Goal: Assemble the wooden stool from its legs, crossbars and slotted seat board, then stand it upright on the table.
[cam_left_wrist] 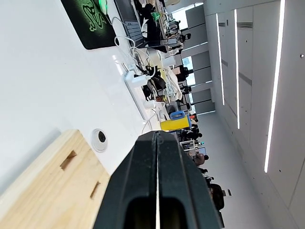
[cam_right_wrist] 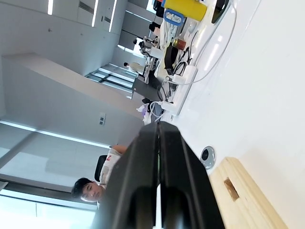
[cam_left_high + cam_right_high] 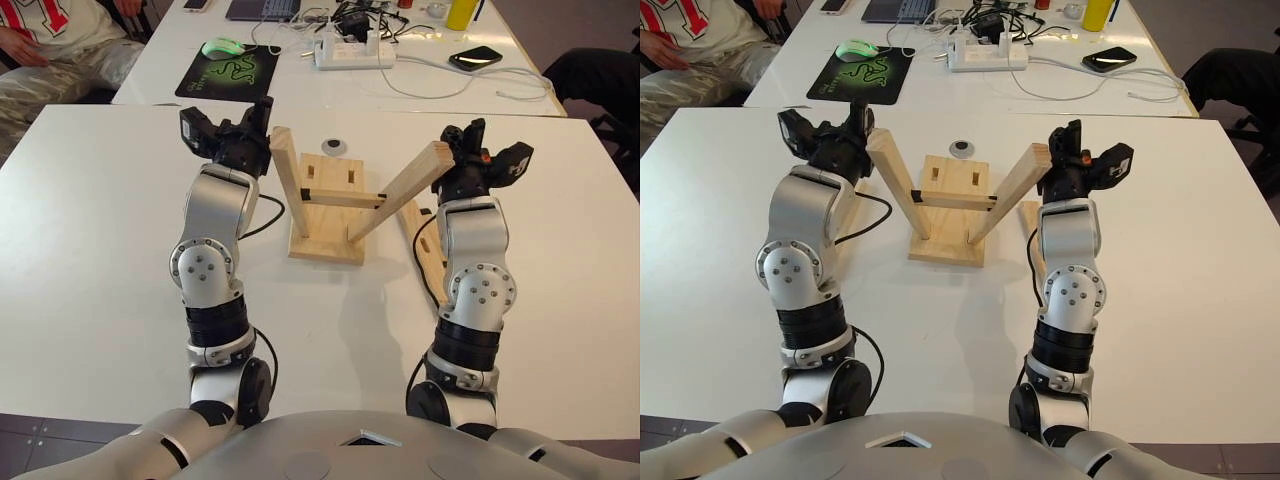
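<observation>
The slotted seat board (image 3: 330,238) lies flat in the middle of the white table. Two wooden legs stand on it in a V, joined by a crossbar (image 3: 345,198). The left leg (image 3: 290,180) leans left and the right leg (image 3: 400,190) leans right. My left gripper (image 3: 262,118) is shut, its side by the left leg's upper end. My right gripper (image 3: 462,142) is shut too, against the right leg's top. In both wrist views the fingers (image 1: 176,191) (image 2: 181,191) are pressed together above the board (image 1: 47,186) with nothing between them.
Another wooden piece (image 3: 416,235) lies on the table just right of the board, beside my right arm. A round cable grommet (image 3: 334,146) sits behind the board. The table behind holds a mouse pad (image 3: 228,68), a power strip (image 3: 352,52) and a phone (image 3: 475,57).
</observation>
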`<state>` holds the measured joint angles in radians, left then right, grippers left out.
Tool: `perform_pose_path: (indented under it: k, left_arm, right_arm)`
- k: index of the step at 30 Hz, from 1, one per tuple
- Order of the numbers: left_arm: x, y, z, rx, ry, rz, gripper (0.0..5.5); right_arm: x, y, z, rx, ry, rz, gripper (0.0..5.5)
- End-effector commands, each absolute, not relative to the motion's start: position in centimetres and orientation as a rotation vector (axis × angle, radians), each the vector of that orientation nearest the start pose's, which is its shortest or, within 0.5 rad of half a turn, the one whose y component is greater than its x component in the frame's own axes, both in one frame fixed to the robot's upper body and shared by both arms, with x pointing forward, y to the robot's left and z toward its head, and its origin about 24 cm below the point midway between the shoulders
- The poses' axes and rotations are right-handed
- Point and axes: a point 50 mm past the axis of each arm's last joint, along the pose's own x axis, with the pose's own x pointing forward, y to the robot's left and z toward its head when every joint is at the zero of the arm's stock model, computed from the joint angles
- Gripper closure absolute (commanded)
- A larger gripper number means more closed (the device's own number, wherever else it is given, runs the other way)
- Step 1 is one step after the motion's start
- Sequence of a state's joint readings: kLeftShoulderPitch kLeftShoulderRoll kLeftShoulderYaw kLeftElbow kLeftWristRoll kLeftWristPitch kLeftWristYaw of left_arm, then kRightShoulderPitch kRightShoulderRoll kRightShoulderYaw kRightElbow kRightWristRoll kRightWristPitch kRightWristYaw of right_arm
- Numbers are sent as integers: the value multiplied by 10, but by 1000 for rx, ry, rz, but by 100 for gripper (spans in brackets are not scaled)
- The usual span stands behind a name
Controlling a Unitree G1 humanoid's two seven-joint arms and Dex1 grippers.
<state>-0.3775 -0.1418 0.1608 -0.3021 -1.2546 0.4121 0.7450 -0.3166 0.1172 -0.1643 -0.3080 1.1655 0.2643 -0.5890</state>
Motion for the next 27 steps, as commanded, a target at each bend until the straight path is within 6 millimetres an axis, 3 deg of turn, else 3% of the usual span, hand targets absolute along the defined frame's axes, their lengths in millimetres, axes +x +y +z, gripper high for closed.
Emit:
perform_pose_path:
  k: [1,4,6,12,14,16,18,21,23,27]
  left_arm:
    - [282,111,120,-1228,339,77,550]
    - [283,136,108,-1184,291,176,550]
    - [283,142,107,-1167,271,193,550]
    - [289,156,136,-1076,104,176,550]
    - [288,164,141,-1014,61,191,550]
    - [286,171,150,-948,7,193,550]
    - [286,175,161,-870,-44,179,550]
    - [284,178,166,-786,-76,179,550]
    - [283,177,165,-769,-80,182,550]
    - [283,176,166,-744,-88,180,550]
  right_arm:
    - [281,-104,142,1256,138,24,548]
    - [283,-111,138,1197,134,6,548]
    - [284,-114,137,1174,131,0,548]
    - [293,-150,150,880,-58,-20,548]
    - [300,-160,173,742,-199,23,548]
    - [304,-161,210,638,-373,130,548]
    - [299,-144,261,559,-568,366,548]
    - [282,-118,315,490,-746,677,548]
    - [272,-109,340,445,-818,803,548]
    - [264,-117,368,385,-890,867,548]
